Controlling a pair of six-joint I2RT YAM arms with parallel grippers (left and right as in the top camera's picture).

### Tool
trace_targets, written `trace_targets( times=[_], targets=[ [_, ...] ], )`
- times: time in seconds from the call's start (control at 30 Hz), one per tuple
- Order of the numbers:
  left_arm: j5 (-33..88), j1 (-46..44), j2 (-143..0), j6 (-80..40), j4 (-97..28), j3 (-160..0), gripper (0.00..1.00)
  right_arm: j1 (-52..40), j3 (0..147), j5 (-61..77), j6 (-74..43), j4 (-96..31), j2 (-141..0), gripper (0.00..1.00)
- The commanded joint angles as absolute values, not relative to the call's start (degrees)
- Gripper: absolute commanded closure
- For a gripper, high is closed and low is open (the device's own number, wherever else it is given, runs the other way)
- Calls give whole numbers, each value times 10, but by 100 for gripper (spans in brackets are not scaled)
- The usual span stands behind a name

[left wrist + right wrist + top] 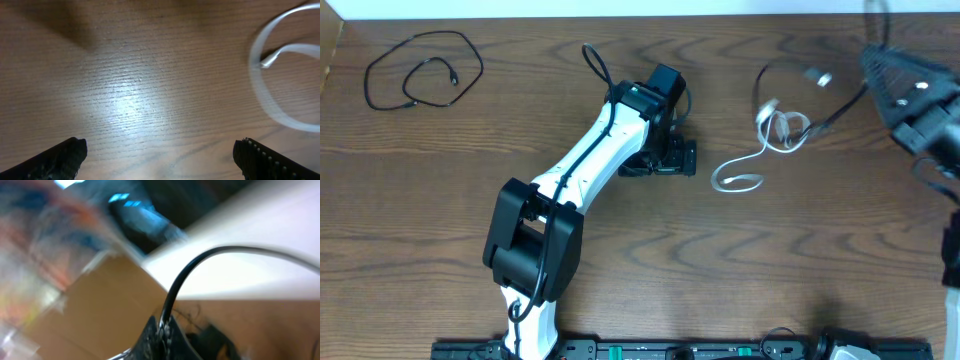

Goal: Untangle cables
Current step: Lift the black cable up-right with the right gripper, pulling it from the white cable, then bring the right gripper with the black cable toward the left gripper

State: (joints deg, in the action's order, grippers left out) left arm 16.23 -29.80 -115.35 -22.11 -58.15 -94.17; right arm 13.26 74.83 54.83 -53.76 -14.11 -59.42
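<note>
Overhead, white cable [738,180] tangles black cable [210,254] pinched by right pincer [162,332]; left pincer [160,150] spread

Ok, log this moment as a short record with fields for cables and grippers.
free black cable: loose loops, far left of table, alone
white cable: mid-right, tangled with held black cable
held black cable: runs into right gripper
right gripper: shut on held black cable
left gripper: open, over bare wood beside white cable
status: two cables not yet separated
</note>
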Motion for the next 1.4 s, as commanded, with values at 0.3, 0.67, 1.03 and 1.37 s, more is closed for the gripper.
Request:
trace_targets(
  times=[0.3, 0.67, 1.03, 1.37],
  targets=[
    [160, -299, -1156, -241, -584, -940, 1, 135, 741, 593, -837, 308, -626, 98],
    [160, -295, -1156, -246, -582, -940, 1, 134, 741, 556, -719, -165, -647, 99],
    [364, -130, -1106, -190, -583, -941, 1, 90, 741, 561, -617, 36, -648, 99],
    [527, -97, -1102, -3, -608, -941, 1, -67, 741, 604, -371, 115, -653, 99]
  ],
)
